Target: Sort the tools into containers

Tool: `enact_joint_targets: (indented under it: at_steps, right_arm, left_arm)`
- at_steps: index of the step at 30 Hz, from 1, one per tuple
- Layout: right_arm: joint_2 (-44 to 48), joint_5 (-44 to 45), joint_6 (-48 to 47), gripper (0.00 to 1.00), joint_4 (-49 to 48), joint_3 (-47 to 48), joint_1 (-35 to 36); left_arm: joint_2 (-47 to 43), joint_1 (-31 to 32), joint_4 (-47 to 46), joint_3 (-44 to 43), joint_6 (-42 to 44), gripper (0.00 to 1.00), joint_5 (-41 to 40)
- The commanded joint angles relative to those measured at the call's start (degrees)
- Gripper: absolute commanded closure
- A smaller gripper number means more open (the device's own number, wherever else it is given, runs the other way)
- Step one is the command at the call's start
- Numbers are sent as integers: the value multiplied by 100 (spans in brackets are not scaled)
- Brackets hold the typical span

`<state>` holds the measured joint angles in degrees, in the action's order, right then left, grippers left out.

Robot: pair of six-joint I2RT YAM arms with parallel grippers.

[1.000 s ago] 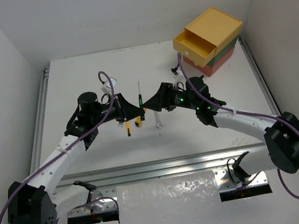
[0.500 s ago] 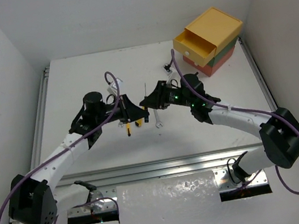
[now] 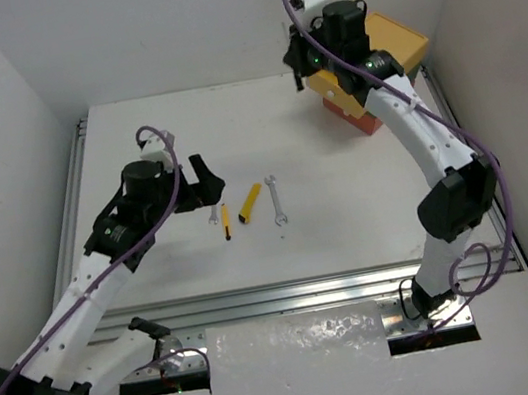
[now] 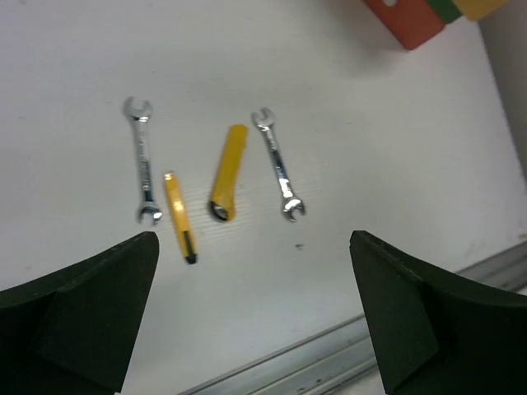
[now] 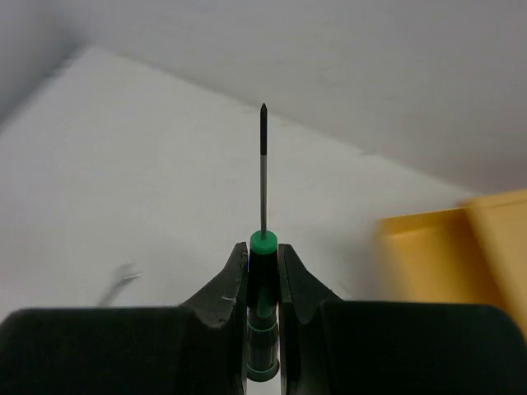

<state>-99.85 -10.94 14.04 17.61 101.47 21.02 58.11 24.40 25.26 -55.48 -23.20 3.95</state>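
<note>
1. We are holding our left gripper (image 4: 251, 271) spread wide and empty above the table (image 4: 82, 49).
2. There the left wrench (image 4: 144, 160), thin yellow screwdriver (image 4: 179, 216), yellow cutter (image 4: 227, 173) and right wrench (image 4: 278, 164) are lying close together, so we are risking a nudged neighbour or a double pinch.
3. Our right gripper (image 5: 263, 263) is pinching the green-collared screwdriver (image 5: 263, 181) by its handle.
4. Near the yellow drawer (image 5: 445, 255), the long shaft is risking a snag on the wall, or a drop outside.

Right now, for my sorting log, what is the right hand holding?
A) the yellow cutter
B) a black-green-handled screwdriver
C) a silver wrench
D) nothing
B: in the right wrist view, the right hand is shut on a screwdriver by its black-green handle, with the shaft pointing out ahead.
</note>
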Motion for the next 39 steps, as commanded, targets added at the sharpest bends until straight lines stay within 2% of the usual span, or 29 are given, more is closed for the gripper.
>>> enact_joint_targets:
  at_steps: [1, 4, 7, 10, 11, 12, 13, 14, 16, 17, 18, 20, 21, 22, 23, 24, 25, 27, 28, 29, 31, 33, 37, 39]
  right_arm:
    - [-666, 2091, -2709, 100, 1781, 1418, -360]
    - [-807, 2500, -3239, 100, 1203, 1332, -650]
    - [-1000, 2544, -3451, 100, 850, 1401, -870]
    - [-1501, 2510, -3435, 100, 1269, 1980, -1020]
    - [-1563, 2500, -3391, 97, 1289, 2025, -1029]
    - [-1529, 2509, -3304, 88, 1246, 1860, -1029]
    - [-1494, 2509, -3242, 72, 1228, 1780, -1038]
    - [-1467, 2361, -3180, 65, 1263, 1745, -1029]
    - [-1423, 2316, -3022, 43, 1385, 1832, -1029]
    - [-1405, 2377, -2943, 16, 1429, 2033, -1021]
    - [-1405, 2368, -2899, 9, 1508, 2174, -1020]
    - [-1335, 2194, -2785, 9, 1789, 2516, -977]
    - [-1239, 2036, -2497, 10, 1869, 2518, -890]
    - [-934, 1817, -2277, 17, 1922, 2431, -845]
    - [-704, 1562, -2005, 23, 1844, 1925, -793]
    - [-476, 1133, -1489, 36, 1730, 1537, -696]
    - [-56, 999, -1179, 56, 1407, 681, -626]
    - [237, 1031, -547, 92, 1054, -141, -372]
    - [317, 1354, -395, 100, 730, -493, -301]
    - [361, 1453, -193, 100, 570, -984, -221]
    - [204, 1812, -121, 100, 420, -1120, -212]
    - [-156, 2050, -356, 100, 410, -955, -221]
    - [-727, 3103, -1007, 100, 393, -279, -229]
    - [-1140, 3553, -1316, 100, 811, 125, -291]
  left_arm:
    - [-334, 12, 551, 283, 668, 0, -1203]
    - [-344, 12, 244, 756, 650, 0, -1037]
    - [-212, 21, 305, 758, 659, 0, -808]
    - [-299, 64, 190, 899, 659, 0, -606]
    - [-317, 108, 190, 899, 668, 0, -597]
    - [-370, 161, 182, 908, 668, 0, -614]
    - [-388, 170, 181, 916, 668, 0, -614]
    - [-405, 170, 181, 917, 668, 0, -666]
    - [-423, 170, 181, 916, 668, 0, -676]
    - [-432, 170, 173, 917, 668, 0, -641]
    - [-423, 170, 173, 917, 668, 0, -632]
    - [-432, 170, 190, 917, 668, 0, -640]
    - [-449, 170, 190, 908, 668, 0, -667]
    - [-475, 170, 199, 899, 659, 0, -684]
    - [-511, 170, 208, 908, 642, 0, -763]
    - [-580, 170, 208, 908, 633, 0, -807]
    - [-607, 170, 217, 908, 615, 0, -877]
    - [-669, 170, 217, 934, 589, 0, -913]
    - [-704, 170, 217, 943, 580, 0, -930]
    - [-713, 179, 225, 952, 571, 0, -948]
    - [-722, 188, 225, 952, 562, 0, -974]
    - [-696, 196, 234, 943, 562, 0, -983]
    - [-739, 214, 252, 952, 554, 0, -1010]
    - [-783, 223, 243, 960, 554, 0, -1019]
